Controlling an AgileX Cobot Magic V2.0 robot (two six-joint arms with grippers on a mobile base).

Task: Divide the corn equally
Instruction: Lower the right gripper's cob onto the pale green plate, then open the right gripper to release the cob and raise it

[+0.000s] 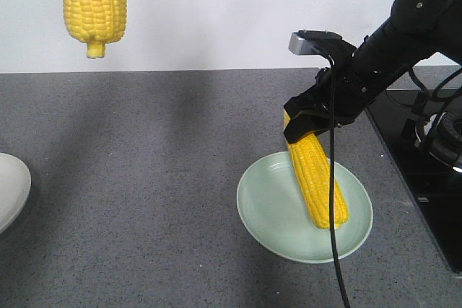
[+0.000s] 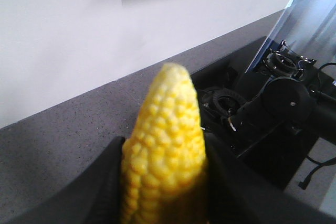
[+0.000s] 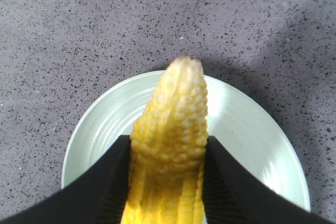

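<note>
Two cobs of corn show, both bright yellow with tight rows of kernels. The right gripper point(image 1: 312, 122) is clamped on one cob point(image 1: 316, 178), its black fingers point(image 3: 107, 182) pressed to either side; the cob slants down from the jaws toward 5 o'clock, its lower end over or on the pale green plate point(image 1: 263, 210), though contact cannot be told. In the right wrist view this cob point(image 3: 170, 145) tapers to a paler, blunt tip with smaller kernels, pointing to 12 o'clock over the plate's point(image 3: 100, 124) ridged inner surface. The plate sits on a speckled grey counter point(image 1: 144, 178). The other cob point(image 1: 94, 1) hangs at the front view's 11 o'clock, well above the counter, stubby stem end down; the top of it is cut off by the frame. In the left wrist view that cob point(image 2: 165, 150) sits between the dark fingers point(image 2: 100, 192) of the left gripper point(image 2: 165, 198), held fast, tip at 12 o'clock, kernels shrinking toward a pale point. A second white plate's edge point(image 1: 11, 189) shows at 9 o'clock.
</note>
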